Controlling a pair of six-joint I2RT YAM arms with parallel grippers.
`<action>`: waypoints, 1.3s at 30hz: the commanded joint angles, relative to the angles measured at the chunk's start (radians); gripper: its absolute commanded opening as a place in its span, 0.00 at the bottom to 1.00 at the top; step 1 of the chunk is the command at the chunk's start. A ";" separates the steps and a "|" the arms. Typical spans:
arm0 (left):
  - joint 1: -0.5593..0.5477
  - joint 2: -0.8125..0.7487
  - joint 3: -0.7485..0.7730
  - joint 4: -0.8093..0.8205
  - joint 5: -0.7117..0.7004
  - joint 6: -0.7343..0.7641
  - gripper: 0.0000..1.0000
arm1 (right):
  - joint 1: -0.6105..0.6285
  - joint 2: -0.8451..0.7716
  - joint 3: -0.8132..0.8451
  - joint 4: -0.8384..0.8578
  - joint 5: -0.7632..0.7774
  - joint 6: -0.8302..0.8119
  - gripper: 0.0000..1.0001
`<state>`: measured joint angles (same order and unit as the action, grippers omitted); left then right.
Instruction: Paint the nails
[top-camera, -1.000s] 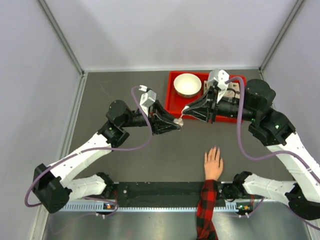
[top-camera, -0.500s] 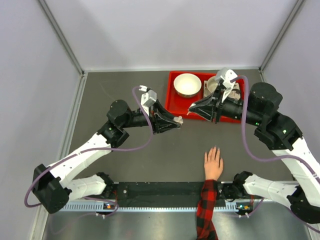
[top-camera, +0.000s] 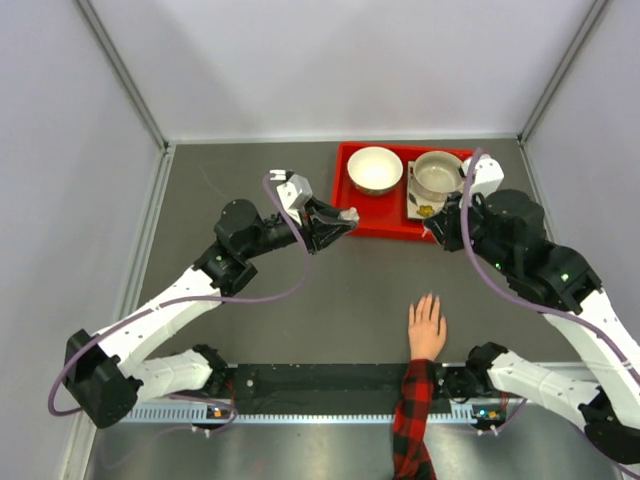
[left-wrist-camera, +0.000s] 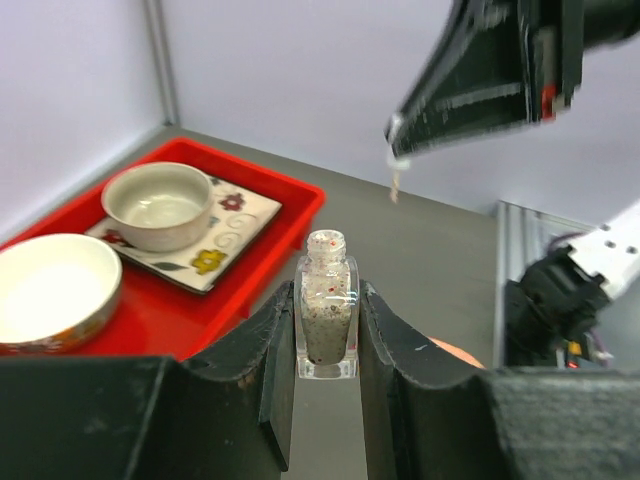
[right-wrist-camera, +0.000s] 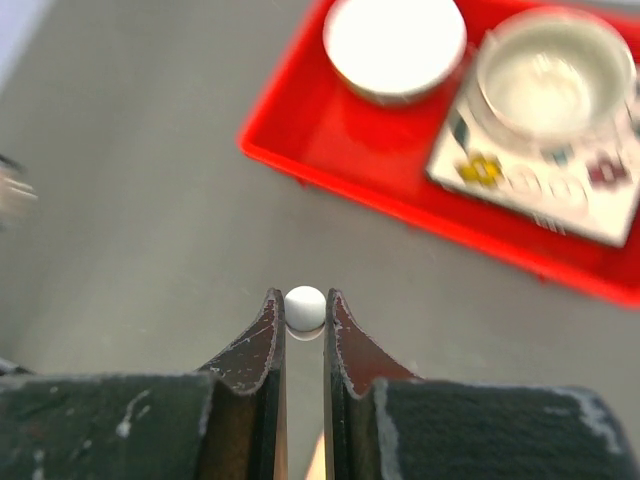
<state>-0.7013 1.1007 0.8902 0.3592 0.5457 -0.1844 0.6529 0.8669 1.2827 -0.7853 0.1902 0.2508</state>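
Moved: the right gripper (right-wrist-camera: 304, 300) has swung right, clear of the left gripper (left-wrist-camera: 327, 300), to the near edge of the red tray (top-camera: 388, 212) — the human hand (top-camera: 427, 327) has stayed put.
Nails: the nails (top-camera: 431, 297) tip that hand, which lies flat and open on the table (top-camera: 330, 300), near and right of centre; no polish shows.
Brush: the white brush cap (right-wrist-camera: 305, 307) is pinched in the right gripper.
Bottle: the bottle (left-wrist-camera: 327, 320) stands uncapped and upright, clamped by the left gripper.
Progress: brush out — by my reading, all five nails remain.
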 joint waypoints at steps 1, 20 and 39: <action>0.005 0.019 0.032 0.167 -0.088 0.072 0.00 | -0.051 0.003 -0.095 -0.051 0.083 0.103 0.00; 0.006 0.149 0.052 0.386 -0.224 0.165 0.00 | -0.203 0.001 -0.520 0.135 -0.001 0.257 0.00; 0.016 0.249 0.085 0.435 -0.207 0.126 0.00 | -0.276 0.109 -0.545 0.130 -0.018 0.239 0.00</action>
<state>-0.6937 1.3514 0.9409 0.7120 0.3283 -0.0509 0.3954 0.9524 0.7467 -0.6758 0.1692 0.4828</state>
